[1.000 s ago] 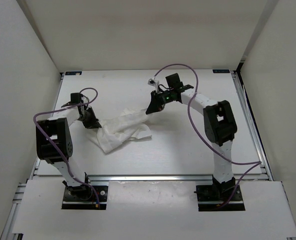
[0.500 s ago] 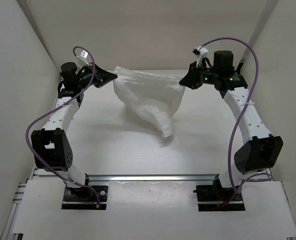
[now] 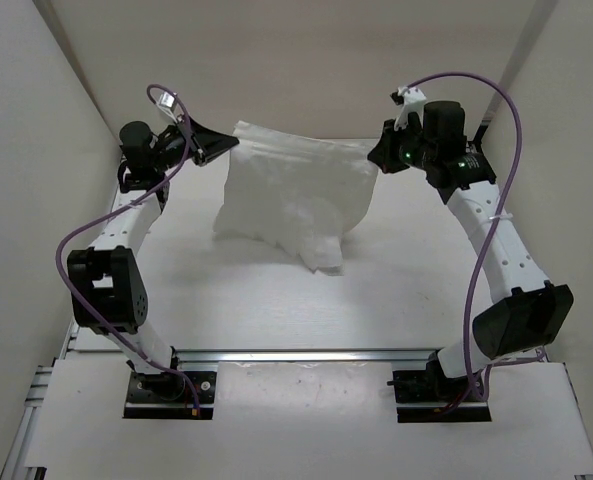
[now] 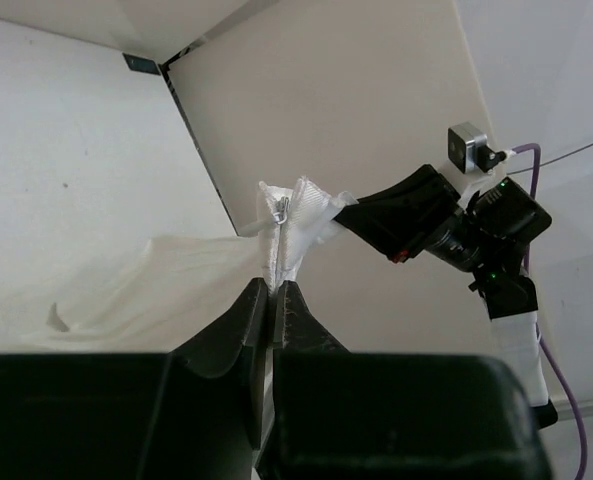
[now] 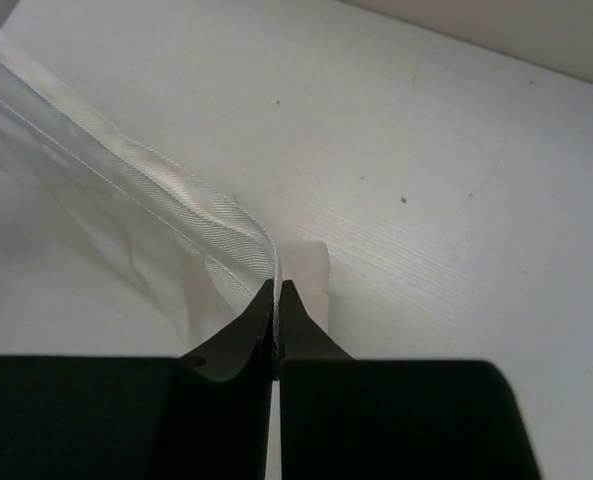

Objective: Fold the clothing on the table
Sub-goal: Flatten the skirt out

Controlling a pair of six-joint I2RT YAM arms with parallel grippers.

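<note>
**A:** Where's the clothing (image 3: 294, 195)?

**B:** It hangs spread above the far half of the table (image 3: 406, 290), its lower edge sagging toward the tabletop. The left gripper (image 3: 226, 147) pinches one top corner and the right gripper (image 3: 374, 160) pinches the other.

**A:** Any fold made?

**B:** None visible. I'd say it's only stretched out; laying it flat and folding remain.

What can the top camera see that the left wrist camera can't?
Only the top camera shows both whole arms down to their bases, the near rail, and the cloth spread wide between the left gripper and the right gripper. Only the left wrist camera shows, up close, the left fingers pinched shut on the cloth's edge, with a small shiny bit, maybe a zipper pull, just past them. Both show the cloth, the right gripper holding it, and a purple cable.
</note>
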